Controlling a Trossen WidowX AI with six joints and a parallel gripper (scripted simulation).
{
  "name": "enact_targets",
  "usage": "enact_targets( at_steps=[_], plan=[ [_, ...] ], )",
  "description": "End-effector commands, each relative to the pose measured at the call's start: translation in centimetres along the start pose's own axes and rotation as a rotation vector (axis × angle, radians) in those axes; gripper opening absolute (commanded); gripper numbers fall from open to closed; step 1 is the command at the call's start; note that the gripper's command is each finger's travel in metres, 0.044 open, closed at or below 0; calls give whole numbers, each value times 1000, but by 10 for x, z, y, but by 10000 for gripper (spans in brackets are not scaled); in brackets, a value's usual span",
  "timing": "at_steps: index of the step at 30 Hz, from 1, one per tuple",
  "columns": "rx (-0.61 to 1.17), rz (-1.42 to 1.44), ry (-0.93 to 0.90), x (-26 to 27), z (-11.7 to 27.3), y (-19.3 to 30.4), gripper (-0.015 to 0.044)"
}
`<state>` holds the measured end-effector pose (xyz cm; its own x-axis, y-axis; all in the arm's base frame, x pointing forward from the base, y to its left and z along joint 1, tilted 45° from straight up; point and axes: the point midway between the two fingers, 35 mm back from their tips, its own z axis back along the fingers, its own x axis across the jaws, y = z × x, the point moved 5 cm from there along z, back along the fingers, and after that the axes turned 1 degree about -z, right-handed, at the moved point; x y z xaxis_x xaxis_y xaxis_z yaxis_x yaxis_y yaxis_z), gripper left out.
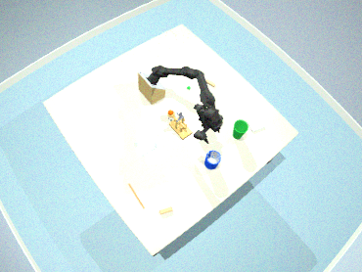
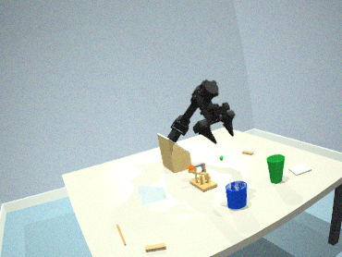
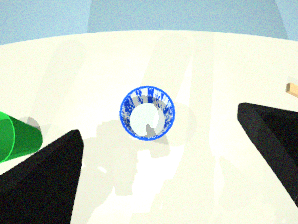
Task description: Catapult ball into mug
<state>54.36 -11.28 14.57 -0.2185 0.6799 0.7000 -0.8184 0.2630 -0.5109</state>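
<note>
The catapult (image 1: 180, 130) (image 2: 203, 184) is a small wooden frame on a flat base. The orange ball (image 1: 170, 113) (image 2: 191, 167) rests at the cup end of its arm, on the side away from the blue mug. The blue mug (image 1: 212, 160) (image 2: 237, 196) (image 3: 147, 113) stands upright; in the wrist view no ball shows inside it. My gripper (image 1: 202, 124) (image 2: 224, 139) (image 3: 162, 123) is open and empty, high above the table, with the mug framed between its fingers in the wrist view. The catapult is outside the wrist view.
A green cup (image 1: 240, 129) (image 2: 275, 169) (image 3: 26, 137) stands beside the mug. A tan angled board (image 1: 152, 93) (image 2: 175, 155) stands behind the catapult. A small green ball (image 1: 189, 88) (image 2: 221, 158), a pencil (image 1: 136, 196) (image 2: 121, 235) and a wooden block (image 1: 166, 210) (image 2: 155, 248) lie farther off.
</note>
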Motion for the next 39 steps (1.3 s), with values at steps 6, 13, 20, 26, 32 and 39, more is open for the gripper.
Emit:
enact_targets(
  at_steps=[6,13,20,26,32,39],
  plan=[
    [0,-6,-5,-3,-2,0,440],
    [0,-6,-5,-3,-2,0,256],
    [0,-6,-5,-3,-2,0,72],
    [0,-6,-5,-3,-2,0,0],
    [0,-6,-5,-3,-2,0,0],
    [45,63,28,14,-12,10,0]
  ],
)
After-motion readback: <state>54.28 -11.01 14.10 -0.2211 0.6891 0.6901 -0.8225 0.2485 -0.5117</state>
